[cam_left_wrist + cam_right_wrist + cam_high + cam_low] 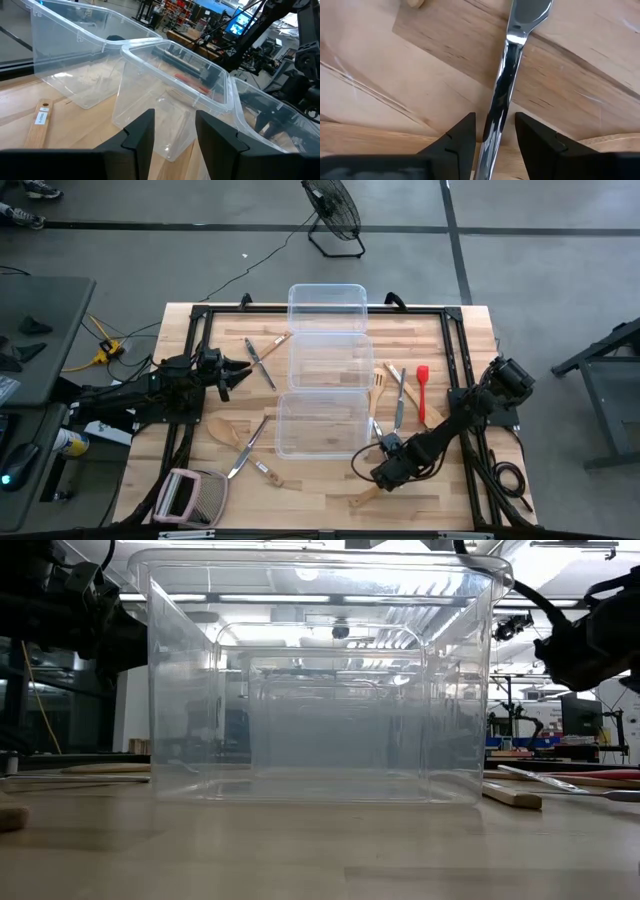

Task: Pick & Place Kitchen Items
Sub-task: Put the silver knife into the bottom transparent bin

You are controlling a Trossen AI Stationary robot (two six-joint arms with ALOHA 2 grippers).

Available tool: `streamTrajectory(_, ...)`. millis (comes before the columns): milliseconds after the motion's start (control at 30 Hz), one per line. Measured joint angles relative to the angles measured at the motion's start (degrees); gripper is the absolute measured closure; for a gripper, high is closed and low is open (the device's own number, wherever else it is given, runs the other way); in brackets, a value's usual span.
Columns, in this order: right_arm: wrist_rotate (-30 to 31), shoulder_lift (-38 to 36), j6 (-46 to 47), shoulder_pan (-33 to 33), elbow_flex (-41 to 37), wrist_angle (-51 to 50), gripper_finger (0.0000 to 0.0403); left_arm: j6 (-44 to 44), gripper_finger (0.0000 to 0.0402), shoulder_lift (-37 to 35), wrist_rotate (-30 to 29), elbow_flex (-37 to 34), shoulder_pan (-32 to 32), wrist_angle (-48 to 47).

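The knife [506,70] lies on the table [440,490] beside the near tub [322,424], straddled by the right gripper [495,131], fingers apart around its handle. Grasping is judged in hand; closing and lifting are called for next. The left gripper [172,127], parted and empty, waits.

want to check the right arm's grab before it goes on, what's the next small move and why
Probably close the right gripper the rest of the way, then lift. In the right wrist view its fingers straddle the silver utensil's handle with gaps visible on both sides, so nothing is clamped yet. The utensil lies flat on the wooden table; lifting now would likely leave it behind.
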Motion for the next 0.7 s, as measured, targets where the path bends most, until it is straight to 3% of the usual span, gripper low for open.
streamTrajectory(700, -0.71, -0.02, 0.35, -0.18, -0.11, -0.92, 0.0363, 0.00, 0.0258, 0.00, 0.02, 0.00, 0.00, 0.02)
